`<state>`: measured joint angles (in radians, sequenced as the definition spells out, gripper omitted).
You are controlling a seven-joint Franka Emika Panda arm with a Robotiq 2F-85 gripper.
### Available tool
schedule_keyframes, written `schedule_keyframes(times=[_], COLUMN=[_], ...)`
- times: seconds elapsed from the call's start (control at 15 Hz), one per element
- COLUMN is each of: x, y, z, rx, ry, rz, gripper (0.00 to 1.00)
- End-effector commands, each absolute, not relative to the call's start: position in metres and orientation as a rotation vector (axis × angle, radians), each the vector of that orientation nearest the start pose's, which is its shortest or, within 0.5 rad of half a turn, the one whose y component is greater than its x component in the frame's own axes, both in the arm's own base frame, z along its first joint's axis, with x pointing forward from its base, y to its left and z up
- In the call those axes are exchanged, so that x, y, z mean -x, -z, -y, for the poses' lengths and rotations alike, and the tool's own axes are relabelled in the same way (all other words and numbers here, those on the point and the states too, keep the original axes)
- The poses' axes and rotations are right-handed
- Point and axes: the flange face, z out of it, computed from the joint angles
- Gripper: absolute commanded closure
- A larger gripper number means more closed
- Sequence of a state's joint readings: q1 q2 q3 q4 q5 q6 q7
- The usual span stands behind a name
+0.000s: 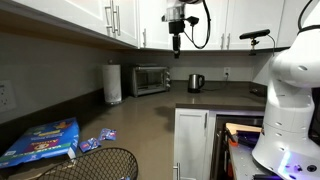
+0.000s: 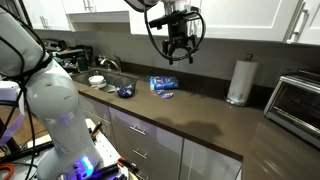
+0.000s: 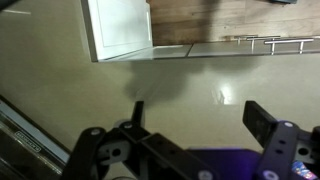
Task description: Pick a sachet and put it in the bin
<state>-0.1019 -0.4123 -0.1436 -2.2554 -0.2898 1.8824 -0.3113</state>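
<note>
Two small blue-purple sachets lie on the dark counter in an exterior view, one (image 1: 106,134) beside the other (image 1: 88,145). One sachet shows small in an exterior view (image 2: 168,95). The round black wire-mesh bin (image 1: 92,164) stands right in front of them, and it also shows near the sink (image 2: 125,91). My gripper (image 1: 177,46) (image 2: 177,52) hangs high above the counter, far from the sachets and bin. In the wrist view its fingers (image 3: 200,120) are open and empty over bare counter. Part of a sachet shows there at the lower right edge, but no bin.
A large flat blue package (image 1: 44,140) (image 2: 163,82) lies next to the sachets. A paper towel roll (image 1: 113,83) (image 2: 238,80), toaster oven (image 1: 150,78) (image 2: 296,100) and kettle (image 1: 196,82) stand by the wall. Upper cabinets (image 1: 90,15) overhang the counter. A bowl (image 2: 97,80) sits by the sink.
</note>
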Motion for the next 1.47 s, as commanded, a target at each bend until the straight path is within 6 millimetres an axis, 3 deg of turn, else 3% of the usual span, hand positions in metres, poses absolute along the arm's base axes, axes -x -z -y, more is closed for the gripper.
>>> schedule_keyframes(times=[0.0, 0.33, 0.6, 1.0, 1.4], x=[-0.416, -0.429, -0.443, -0.476, -0.516], y=[-0.529, -0.497, -0.458, -0.410, -0.375], z=[0.132, 0.126, 0.113, 0.088, 0.053], rx=[3.352, 3.298, 3.232, 3.075, 2.904], ry=[-0.040, 0.007, 0.124, 0.389, 0.514], rz=[0.270, 0.339, 0.389, 0.471, 0.617], gripper=[0.00, 0.00, 0.00, 0.00, 0.00])
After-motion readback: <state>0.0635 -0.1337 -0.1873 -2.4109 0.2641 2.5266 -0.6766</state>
